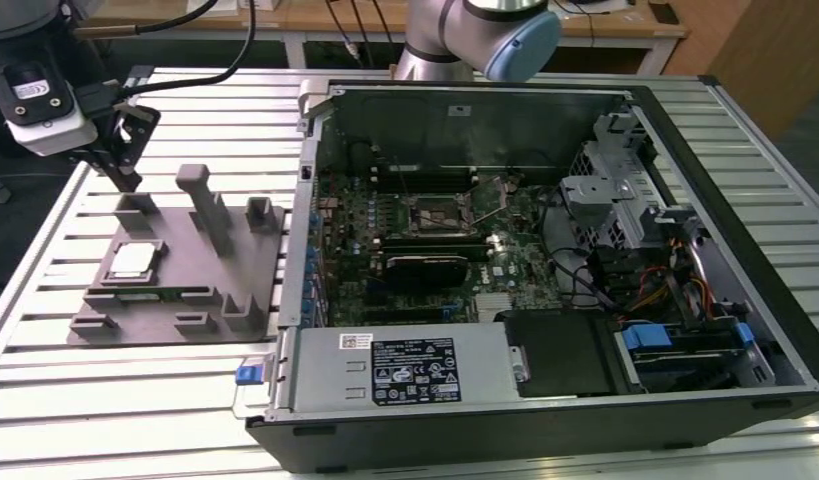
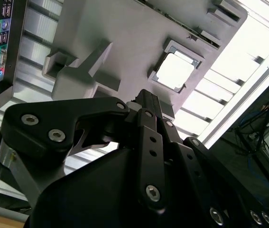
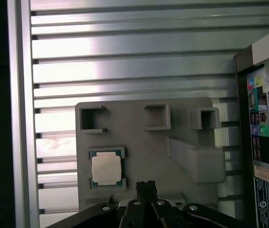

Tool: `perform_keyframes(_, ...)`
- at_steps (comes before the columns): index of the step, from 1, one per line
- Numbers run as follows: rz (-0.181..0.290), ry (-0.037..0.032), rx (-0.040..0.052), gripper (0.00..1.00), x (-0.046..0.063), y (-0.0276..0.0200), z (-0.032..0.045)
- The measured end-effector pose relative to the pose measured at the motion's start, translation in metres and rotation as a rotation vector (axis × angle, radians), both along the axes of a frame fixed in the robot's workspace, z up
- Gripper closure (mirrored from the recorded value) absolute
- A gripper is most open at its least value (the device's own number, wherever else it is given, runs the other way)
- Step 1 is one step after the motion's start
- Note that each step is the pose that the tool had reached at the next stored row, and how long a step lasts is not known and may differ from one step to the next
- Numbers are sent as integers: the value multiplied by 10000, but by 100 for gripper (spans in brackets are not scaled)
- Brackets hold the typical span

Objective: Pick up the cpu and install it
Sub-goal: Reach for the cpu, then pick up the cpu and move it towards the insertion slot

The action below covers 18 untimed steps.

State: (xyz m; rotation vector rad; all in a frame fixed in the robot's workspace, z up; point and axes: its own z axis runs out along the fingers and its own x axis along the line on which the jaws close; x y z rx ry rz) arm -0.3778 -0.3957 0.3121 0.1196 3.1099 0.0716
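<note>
Hovering empty with fingers pressed together above the grey holder (image 1: 182,250) on the tabletop (image 1: 142,400), the gripper (image 1: 125,183) is mid-approach, while the cpu (image 1: 132,260) lies untouched in its recess; grasping calls for spread fingers centred over it.

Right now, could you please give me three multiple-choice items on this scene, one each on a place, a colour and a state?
1. In the exterior view, where does the grey tray lie relative to the computer case?
A) to its left
B) to its right
C) inside it

2. What colour is the lid of the cpu?
A) black
B) pale silver
C) green

3. What state is the cpu in?
A) lifted clear of the tray
B) seated in the motherboard socket
C) lying in a tray recess

Answers:
1 A: the tray sits on the slatted table, left of the case.
2 B: the lid shows pale in the first wrist view.
3 C: it lies flat in its recess, and the gripper is apart from it.
</note>
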Motion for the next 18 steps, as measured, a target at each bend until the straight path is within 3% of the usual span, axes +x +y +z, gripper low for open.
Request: perform_keyframes(18, 0, -2, 25, 89, -13, 0, -31)
